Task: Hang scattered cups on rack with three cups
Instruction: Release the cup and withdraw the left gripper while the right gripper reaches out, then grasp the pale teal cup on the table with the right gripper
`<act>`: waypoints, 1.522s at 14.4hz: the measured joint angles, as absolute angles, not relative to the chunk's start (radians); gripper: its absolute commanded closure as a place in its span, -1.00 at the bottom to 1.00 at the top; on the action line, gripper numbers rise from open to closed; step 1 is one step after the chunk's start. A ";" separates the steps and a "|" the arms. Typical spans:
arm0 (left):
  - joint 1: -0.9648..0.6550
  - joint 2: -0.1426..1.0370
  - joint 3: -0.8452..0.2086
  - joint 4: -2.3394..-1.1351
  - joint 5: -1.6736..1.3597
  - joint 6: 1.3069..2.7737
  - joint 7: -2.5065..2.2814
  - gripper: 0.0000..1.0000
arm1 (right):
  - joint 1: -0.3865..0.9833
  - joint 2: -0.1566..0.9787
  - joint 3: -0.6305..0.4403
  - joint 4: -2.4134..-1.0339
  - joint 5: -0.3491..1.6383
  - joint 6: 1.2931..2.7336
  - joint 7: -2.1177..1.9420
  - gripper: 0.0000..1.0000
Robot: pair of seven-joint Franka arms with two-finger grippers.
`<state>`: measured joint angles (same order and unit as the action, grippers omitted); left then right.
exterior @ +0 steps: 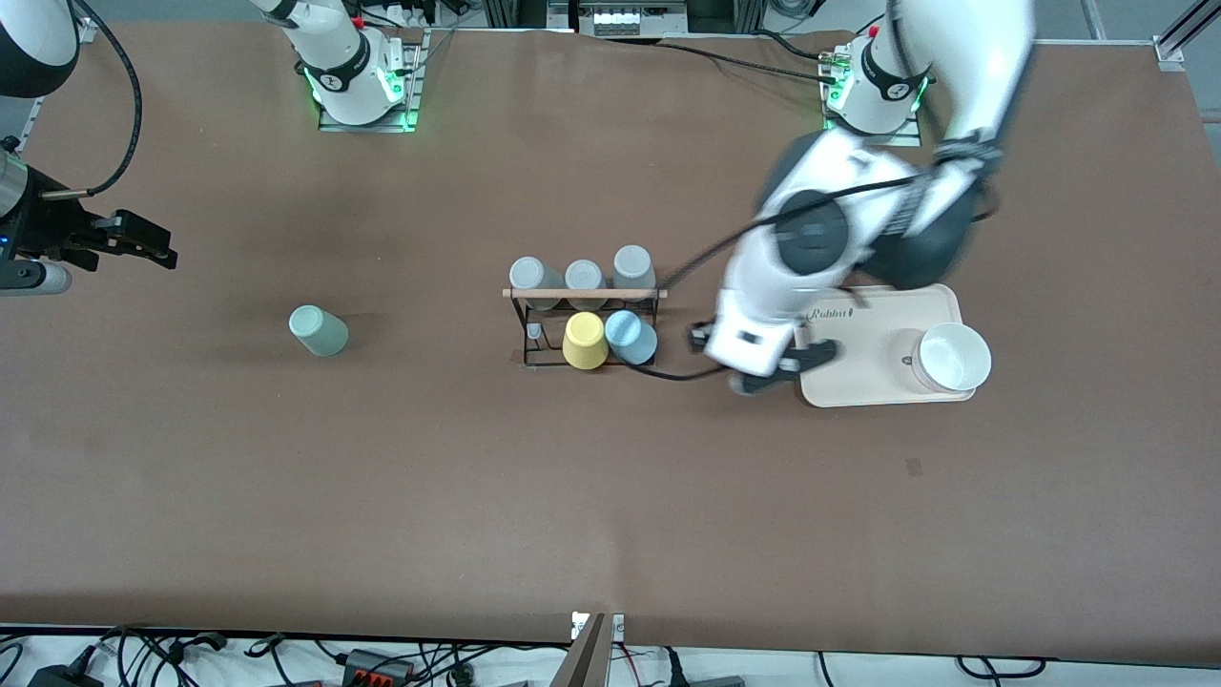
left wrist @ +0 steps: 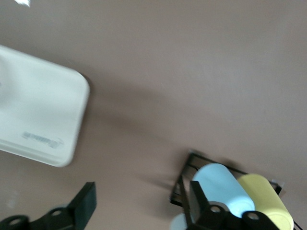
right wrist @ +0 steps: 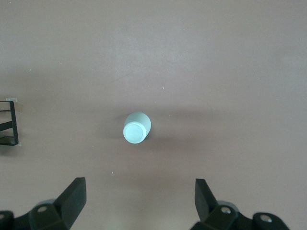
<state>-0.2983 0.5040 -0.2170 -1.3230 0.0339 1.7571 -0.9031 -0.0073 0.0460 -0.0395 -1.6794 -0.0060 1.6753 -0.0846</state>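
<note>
The black wire rack [exterior: 584, 294] with a wooden rod carries three grey cups [exterior: 584, 276] on its upper row. A yellow cup [exterior: 585, 341] and the light blue cup [exterior: 630, 336] sit side by side on its lower row. The mint green cup [exterior: 319, 331] sits alone on the table toward the right arm's end. My left gripper [exterior: 784, 368] is open and empty over the table between rack and tray; its wrist view shows the blue cup [left wrist: 218, 184] beside one finger. My right gripper [exterior: 143, 241] is open and empty, high up, with the mint cup [right wrist: 136, 128] below it.
A beige tray [exterior: 858, 358] with a white mug [exterior: 951, 358] lies toward the left arm's end, close to the left gripper. The tray's corner [left wrist: 38, 120] and the yellow cup [left wrist: 264, 196] show in the left wrist view. A rack corner [right wrist: 9, 122] shows in the right wrist view.
</note>
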 measured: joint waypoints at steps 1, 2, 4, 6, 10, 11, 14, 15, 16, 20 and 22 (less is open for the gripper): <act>-0.263 0.475 -0.216 -1.323 0.034 1.734 -0.865 -0.88 | -0.007 0.048 -0.040 -1.680 -0.006 1.671 -0.085 -1.00; -0.228 0.446 -0.216 -1.323 0.034 1.716 -0.828 -0.92 | -0.005 0.054 -0.039 -1.680 -0.006 1.666 -0.085 -1.00; -0.168 0.401 -0.216 -1.325 0.034 1.700 -0.759 -0.96 | 0.002 0.081 -0.039 -1.682 -0.006 1.659 -0.085 -1.00; -0.112 0.370 -0.215 -1.332 0.034 1.687 -0.671 -1.00 | 0.006 0.121 -0.039 -1.682 -0.006 1.660 -0.085 -1.00; 0.033 0.308 -0.218 -1.366 0.034 1.648 -0.432 -1.00 | 0.026 0.193 -0.039 -1.682 -0.006 1.682 -0.085 -1.00; 0.064 0.293 -0.220 -1.371 0.034 1.630 -0.375 -1.00 | 0.036 0.211 -0.039 -1.686 -0.006 1.705 -0.085 -1.00; 0.095 0.228 -0.215 -1.411 0.033 1.596 -0.243 -1.00 | 0.054 0.259 -0.039 -1.753 -0.009 1.826 -0.082 -1.00; 0.087 0.199 -0.197 -1.436 0.028 1.593 -0.202 -1.00 | 0.054 0.270 -0.039 -1.792 -0.010 1.876 -0.081 -1.00; 0.073 0.167 -0.163 -1.465 0.018 1.592 -0.155 -1.00 | 0.054 0.277 -0.040 -1.830 -0.010 1.920 -0.078 -1.00; 0.038 0.036 -0.018 -1.570 -0.006 1.591 0.018 -1.00 | 0.060 0.294 -0.040 -1.948 -0.015 2.033 -0.033 -1.00; 0.032 -0.010 0.015 -1.605 -0.009 1.591 0.042 -1.00 | 0.067 0.307 -0.040 -1.988 -0.020 2.076 0.002 -1.00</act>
<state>0.0324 -0.0101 0.0150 -1.6050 -0.0089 1.5911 0.0416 0.0668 0.3070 -0.0396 -1.9878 -0.0201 2.0757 0.0017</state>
